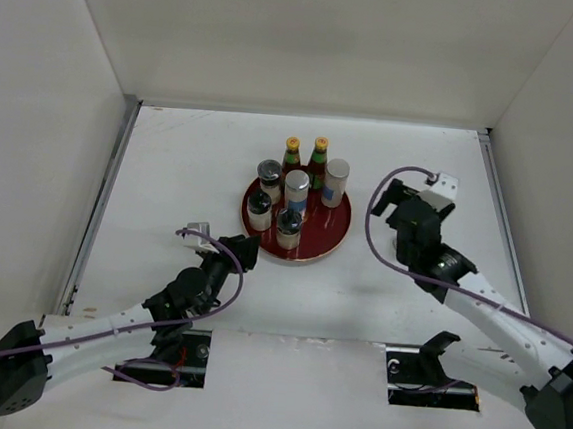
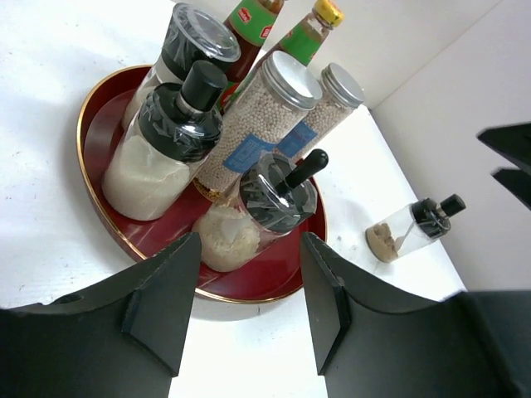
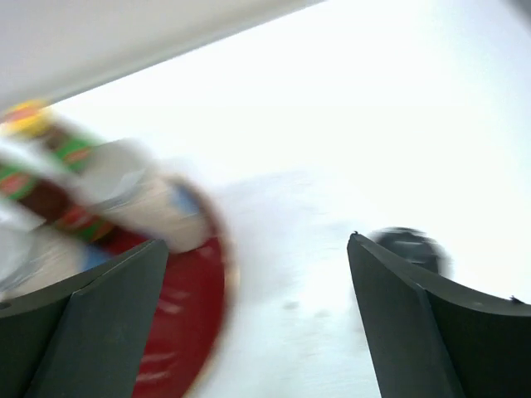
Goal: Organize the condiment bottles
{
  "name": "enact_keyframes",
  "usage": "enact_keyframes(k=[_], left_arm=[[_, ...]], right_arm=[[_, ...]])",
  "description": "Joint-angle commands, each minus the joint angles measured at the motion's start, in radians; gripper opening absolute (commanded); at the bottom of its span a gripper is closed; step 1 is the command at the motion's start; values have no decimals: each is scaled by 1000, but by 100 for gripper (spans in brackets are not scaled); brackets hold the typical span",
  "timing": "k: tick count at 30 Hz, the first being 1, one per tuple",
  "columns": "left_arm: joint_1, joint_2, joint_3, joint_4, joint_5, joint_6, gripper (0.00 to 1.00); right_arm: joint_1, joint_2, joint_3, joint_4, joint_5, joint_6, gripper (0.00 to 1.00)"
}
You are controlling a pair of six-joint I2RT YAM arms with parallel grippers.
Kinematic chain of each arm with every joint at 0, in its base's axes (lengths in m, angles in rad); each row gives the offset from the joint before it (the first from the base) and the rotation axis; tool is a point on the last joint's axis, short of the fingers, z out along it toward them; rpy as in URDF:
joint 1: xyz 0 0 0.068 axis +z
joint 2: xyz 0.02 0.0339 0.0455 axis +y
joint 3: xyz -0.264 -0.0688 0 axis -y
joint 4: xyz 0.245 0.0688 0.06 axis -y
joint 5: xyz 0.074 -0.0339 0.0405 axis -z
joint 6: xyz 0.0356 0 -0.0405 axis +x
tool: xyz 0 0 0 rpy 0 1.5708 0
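Observation:
Several condiment bottles stand on the round red tray [image 1: 321, 240]: two yellow-capped sauce bottles [image 1: 292, 153] at the back, a cream cylinder [image 1: 337, 182], a silver-topped cylinder [image 1: 297, 190] and dark-lidded jars [image 1: 289, 225]. In the left wrist view the tray [image 2: 274, 267] is just beyond my open, empty left gripper [image 2: 251, 249], whose nearest jar [image 2: 265, 207] holds white grains. One small dark-lidded jar [image 2: 412, 228] stands upright on the table right of the tray. My right gripper [image 1: 386, 201] hovers open over that spot. Its blurred view shows the tray [image 3: 178, 315] at left and a dark lid [image 3: 408, 247] at right.
White walls enclose the table on the left, back and right. My left gripper [image 1: 245, 249] sits at the tray's near left rim. Both arm bases and two dark cut-outs [image 1: 428, 379] lie at the near edge.

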Motion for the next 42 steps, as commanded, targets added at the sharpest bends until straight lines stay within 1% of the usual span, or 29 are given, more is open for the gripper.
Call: enact_keyframes(k=[1, 3, 5, 10, 16, 17, 19, 22, 23, 25, 28, 31, 32, 35, 37, 39, 40, 42], left_arm=[[1, 12, -18, 29, 9, -12, 49], [1, 23, -16, 34, 9, -14, 49], [1, 41, -13, 40, 9, -15, 49], [-4, 69, -12, 61, 9, -15, 49], [-4, 74, -12, 61, 9, -15, 49], [-4, 74, -12, 61, 9, -15, 50], [-4, 69, -12, 61, 14, -15, 50], [2, 58, -13, 57, 22, -15, 50], [5, 52, -15, 55, 23, -15, 50], [5, 46, -16, 52, 22, -15, 50], [5, 51, -16, 55, 20, -15, 52], [5, 60, -15, 60, 16, -17, 55], [5, 60, -15, 60, 11, -17, 57], [9, 35, -24, 54, -14, -17, 72], [9, 14, -32, 51, -35, -17, 78], [10, -9, -39, 43, -53, -17, 89], [13, -20, -41, 35, -61, -17, 100], [18, -41, -42, 17, -76, -14, 100]], right_arm=[[-119, -50, -61, -161, 82, 44, 98], [-182, -44, -82, -180, 50, 35, 99], [-216, -24, -103, -168, 0, 31, 99], [-280, 37, -151, -59, -105, 30, 100], [-326, 140, -108, 19, -176, 5, 95], [-337, 167, -96, 32, -186, -4, 94], [-351, 209, -79, 50, -205, -16, 85], [-346, 205, -70, 56, -183, -22, 64], [-330, 179, -74, 61, -159, -21, 59], [-258, 110, -76, 59, -104, -21, 55], [-135, 48, -32, 35, -67, -25, 54], [-25, 53, 27, 33, -83, -18, 55], [5, 69, 43, 44, -93, -13, 55], [61, 148, 80, 107, -116, -13, 56], [88, 221, 102, 159, -134, -16, 56], [108, 304, 123, 214, -145, -28, 58], [114, 344, 139, 229, -149, -34, 58], [123, 414, 171, 249, -151, -42, 58]])
